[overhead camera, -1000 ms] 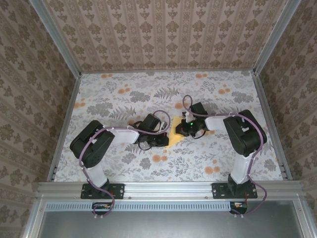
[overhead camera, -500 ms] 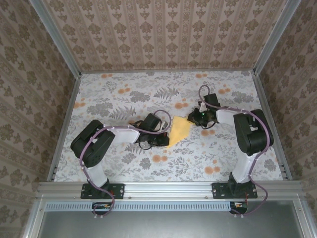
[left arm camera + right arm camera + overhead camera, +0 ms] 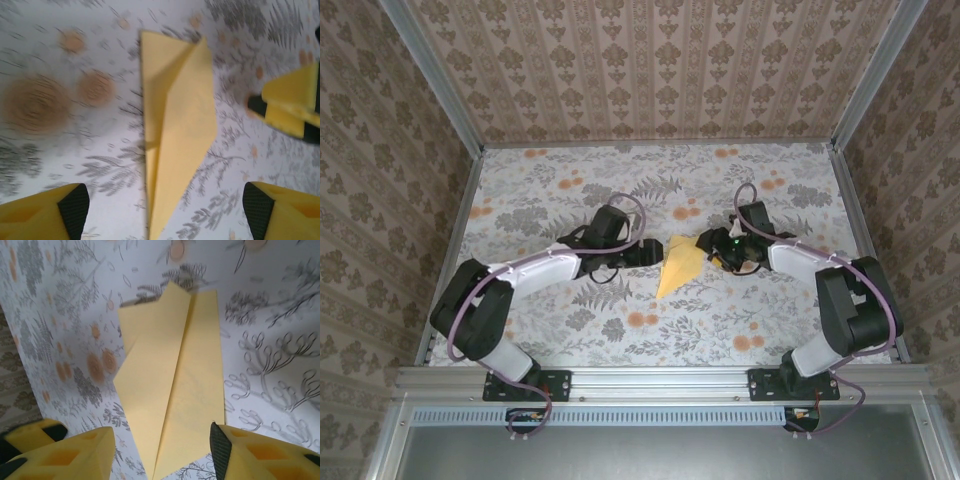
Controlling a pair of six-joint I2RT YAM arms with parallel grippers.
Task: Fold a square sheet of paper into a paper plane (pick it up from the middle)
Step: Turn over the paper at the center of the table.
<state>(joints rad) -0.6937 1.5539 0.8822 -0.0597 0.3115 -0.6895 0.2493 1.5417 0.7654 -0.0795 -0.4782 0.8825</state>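
The square sheet of paper lies folded into a slim yellow paper plane (image 3: 679, 267) flat on the flowered table (image 3: 560, 200), its long point towards the near edge. My left gripper (image 3: 647, 252) hovers just left of it, open, nothing between its fingers. My right gripper (image 3: 708, 243) is open at the plane's far right corner, also holding nothing. In the left wrist view the paper plane (image 3: 176, 125) runs between my left gripper (image 3: 165, 212) jaws towards the camera. In the right wrist view the paper plane (image 3: 170, 385) lies ahead of my right gripper (image 3: 165, 455), creases showing.
Patterned walls (image 3: 650, 70) close the table on three sides, with a metal rail (image 3: 660, 378) along the near edge. The right gripper's yellow fingers (image 3: 292, 100) show at the right of the left wrist view. Orange printed flowers (image 3: 642, 320) lie near the plane's tip.
Both grippers have opened and let go of the paper. The left gripper has drawn back up and left, the right gripper to the right, leaving the plane uncovered on the table.
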